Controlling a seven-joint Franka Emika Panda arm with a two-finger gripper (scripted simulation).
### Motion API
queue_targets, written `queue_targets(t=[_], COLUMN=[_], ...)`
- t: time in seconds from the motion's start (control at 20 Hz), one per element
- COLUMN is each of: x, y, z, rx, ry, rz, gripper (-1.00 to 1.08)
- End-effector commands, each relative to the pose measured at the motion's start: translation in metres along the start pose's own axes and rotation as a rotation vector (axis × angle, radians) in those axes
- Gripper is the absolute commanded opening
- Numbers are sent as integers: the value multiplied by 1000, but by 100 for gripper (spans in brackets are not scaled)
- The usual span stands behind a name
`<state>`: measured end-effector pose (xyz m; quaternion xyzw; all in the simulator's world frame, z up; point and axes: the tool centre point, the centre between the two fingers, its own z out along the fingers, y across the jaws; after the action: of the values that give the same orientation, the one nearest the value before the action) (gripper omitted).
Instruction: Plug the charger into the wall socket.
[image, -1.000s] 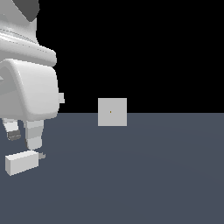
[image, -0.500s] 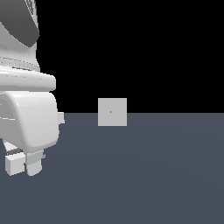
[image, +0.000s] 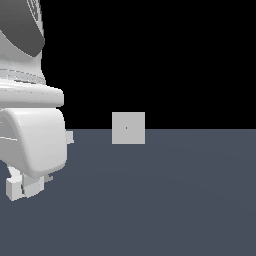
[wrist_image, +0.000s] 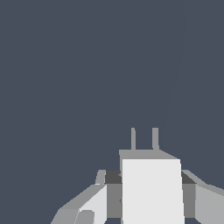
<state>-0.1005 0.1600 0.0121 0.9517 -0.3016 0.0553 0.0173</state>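
The charger (wrist_image: 151, 192) is an off-white block with two short grey prongs (wrist_image: 144, 138) at its far end. In the wrist view it sits between my two fingers, whose dark pads (wrist_image: 113, 177) press on both of its sides. My gripper (image: 25, 186) is low over the floor at the exterior view's left and shut on the charger, of which only the two ends show below my hand. The wall socket (image: 128, 128), a flat pale grey square plate with a tiny yellowish dot, stands upright farther back, well to the exterior view's right of my gripper.
The dark grey floor (image: 175, 200) spreads between my gripper and the socket. The bulky white arm (image: 30, 125) fills the exterior view's left side. The background behind the socket is black.
My hand has come down over the charger, which lay in plain sight on the floor a second ago. The fingers now enclose it and hide most of it. The socket has not moved.
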Motion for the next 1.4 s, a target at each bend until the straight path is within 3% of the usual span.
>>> queue_targets(t=[0.0, 0.65, 1.35], x=[0, 14, 71], y=[0, 11, 44], z=[0, -6, -25], rx=[0, 6, 30], ry=[0, 1, 3], rz=[0, -56, -261], gripper=[-100, -100, -100])
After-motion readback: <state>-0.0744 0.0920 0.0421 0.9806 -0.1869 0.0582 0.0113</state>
